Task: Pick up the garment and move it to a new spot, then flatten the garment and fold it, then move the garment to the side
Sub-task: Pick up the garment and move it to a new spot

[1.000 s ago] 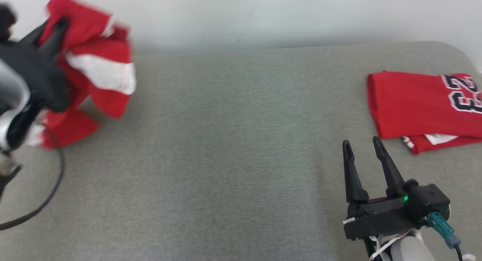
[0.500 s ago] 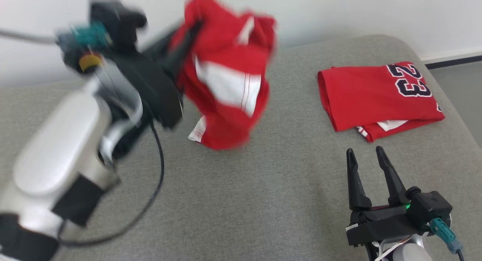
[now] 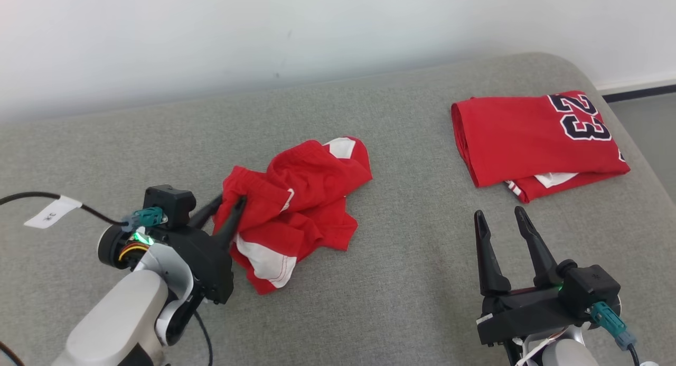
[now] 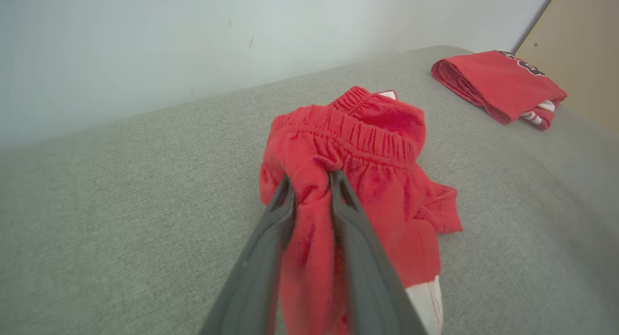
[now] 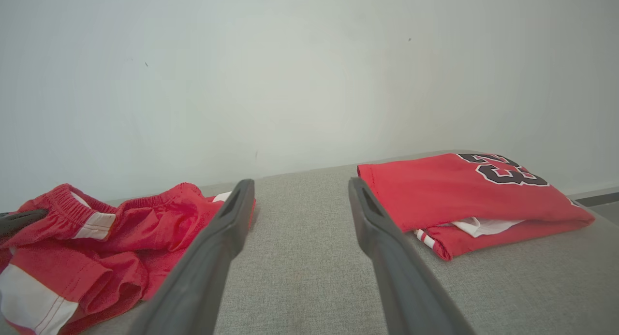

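Observation:
The garment (image 3: 301, 197) is a pair of red shorts with white panels, lying crumpled on the grey cushion (image 3: 396, 281) left of centre. My left gripper (image 3: 231, 201) comes in from its left. Its fingers flank a bunched fold of the elastic waistband, which fills the gap between them in the left wrist view, where the gripper (image 4: 312, 178) sits low over the garment (image 4: 367, 132). My right gripper (image 3: 498, 213) stands open and empty at the lower right. In the right wrist view the gripper (image 5: 301, 182) points at bare cushion, with the garment (image 5: 121, 257) to its left.
A folded red jersey (image 3: 528, 139) with a dark number lies at the cushion's far right, near the rounded edge. It shows too as the jersey (image 4: 498, 81) and the jersey (image 5: 459, 190). A black cable (image 3: 31, 197) trails from my left wrist. A pale wall backs the cushion.
The head camera has shifted. My left arm has swung the garment from high at the left down onto the cushion, where it now lies. The right gripper has stayed open.

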You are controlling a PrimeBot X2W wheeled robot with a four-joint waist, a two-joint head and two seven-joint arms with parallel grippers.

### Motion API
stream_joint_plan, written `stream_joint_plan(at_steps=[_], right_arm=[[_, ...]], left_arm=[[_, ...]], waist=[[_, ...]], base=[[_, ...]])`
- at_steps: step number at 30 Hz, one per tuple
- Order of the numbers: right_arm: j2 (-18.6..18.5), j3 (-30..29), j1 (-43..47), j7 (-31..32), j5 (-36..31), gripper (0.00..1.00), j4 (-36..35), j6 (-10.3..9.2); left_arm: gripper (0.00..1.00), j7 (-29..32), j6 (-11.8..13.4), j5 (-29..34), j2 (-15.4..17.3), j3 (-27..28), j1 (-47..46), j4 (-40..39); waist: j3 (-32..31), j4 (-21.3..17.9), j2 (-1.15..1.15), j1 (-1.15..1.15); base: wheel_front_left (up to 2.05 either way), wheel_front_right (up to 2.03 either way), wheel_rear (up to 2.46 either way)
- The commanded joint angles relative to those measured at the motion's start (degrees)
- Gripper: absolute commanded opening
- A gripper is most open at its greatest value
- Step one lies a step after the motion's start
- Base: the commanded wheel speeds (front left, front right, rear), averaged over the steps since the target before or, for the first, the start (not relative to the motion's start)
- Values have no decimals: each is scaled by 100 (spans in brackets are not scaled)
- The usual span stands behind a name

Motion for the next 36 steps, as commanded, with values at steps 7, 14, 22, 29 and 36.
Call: stream_joint_plan(at_steps=[7,14,22,29,36], right_arm=[[-3,13,202,-8,16,100,52,-15],[-2,-153,387,-8,-78,100,-43,-15],[-1,-378,663,-8,-118,100,-148,-15],[-2,-412,857,-8,-15,100,-180,-15],[-2,-507,999,-8,26,100,-147,-15]], left_arm=[[100,-944,84,216,-26,68,222,107],[100,-1328,482,520,445,225,744,-227],[100,-1421,1008,501,1085,710,1909,-1125],[100,-1423,1556,839,1119,1663,3057,-2225],[100,-1424,1742,1260,746,2454,3959,-2803]], waist=[[-474,244,0,0],[-768,330,0,0],[-936,506,0,0],[-941,606,0,0],[-932,659,0,0]], base=[[0,0,0],[0,0,0],[0,0,0],[0,0,0],[0,0,0]])
